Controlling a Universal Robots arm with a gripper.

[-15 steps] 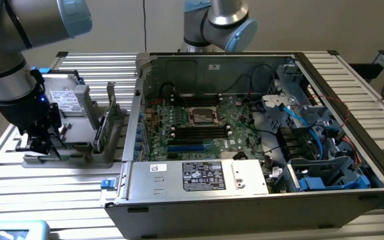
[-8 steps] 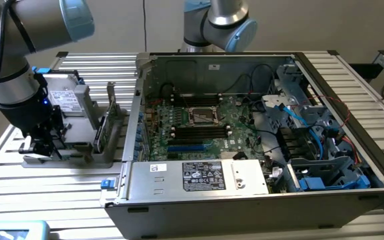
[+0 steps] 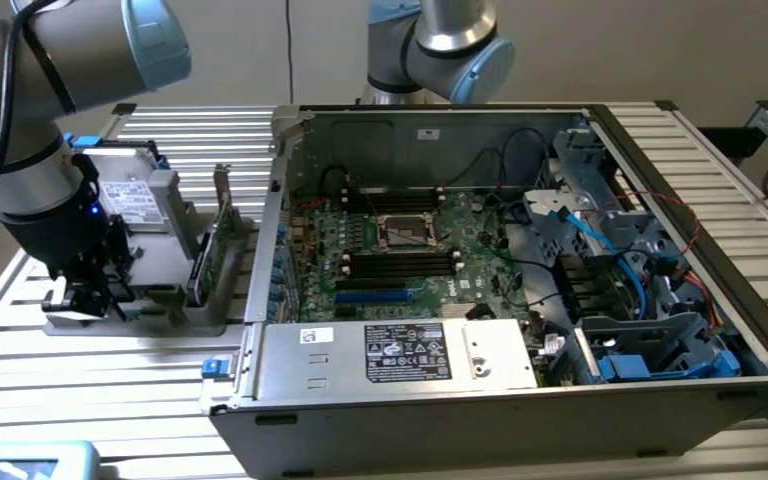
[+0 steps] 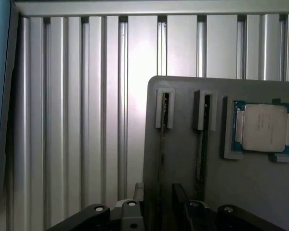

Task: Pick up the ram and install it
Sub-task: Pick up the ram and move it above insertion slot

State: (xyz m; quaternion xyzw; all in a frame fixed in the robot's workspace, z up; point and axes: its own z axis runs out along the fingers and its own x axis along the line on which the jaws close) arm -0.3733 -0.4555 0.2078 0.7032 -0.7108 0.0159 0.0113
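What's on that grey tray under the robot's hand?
A ram stick and a second stick stand on edge in slots on the tray, beside a processor chip. The open gripper hides one end of both sticks.

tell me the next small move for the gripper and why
Probably ease straight down a little: the open gripper hangs over the ram stick standing on edge in the grey holder, jaws either side, apparently not gripping.
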